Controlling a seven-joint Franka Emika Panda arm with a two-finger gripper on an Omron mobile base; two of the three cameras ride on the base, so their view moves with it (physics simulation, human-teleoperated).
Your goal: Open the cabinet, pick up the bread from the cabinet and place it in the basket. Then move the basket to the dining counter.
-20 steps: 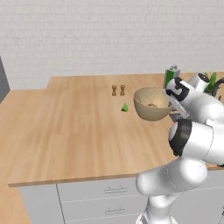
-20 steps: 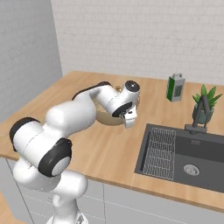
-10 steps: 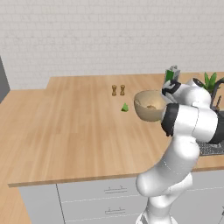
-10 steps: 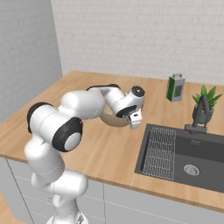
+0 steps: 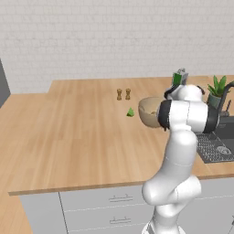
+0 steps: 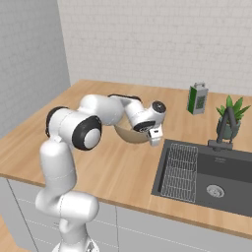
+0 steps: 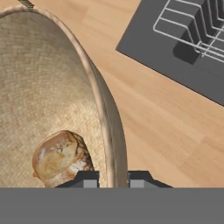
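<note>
The tan woven basket [image 7: 52, 74] rests low over the dining counter [image 5: 68, 132], next to the sink; whether it touches the wood I cannot tell. My gripper [image 7: 113, 179] is shut on the basket's rim, one fingertip inside the wall and one outside. The golden-brown bread [image 7: 59, 157] lies at the bottom of the basket. From the left base view the basket [image 5: 148, 112] peeks out left of my forearm. In the right base view the gripper [image 6: 155, 138] sits at the right rim of the basket [image 6: 129, 134]. The cabinet is out of view.
A dark sink [image 6: 216, 172] with a wire rack [image 6: 179, 167] lies right of the basket. Behind it stand a green carton [image 6: 198, 98], a potted plant [image 6: 231, 115] and a faucet [image 6: 224, 130]. Two small shakers [image 5: 123, 94] and a small green object [image 5: 130, 112] sit left of the basket.
The arm has swung its elbow up and over while the gripper stayed shut on the rim. The basket has shifted slightly right, toward the sink.
</note>
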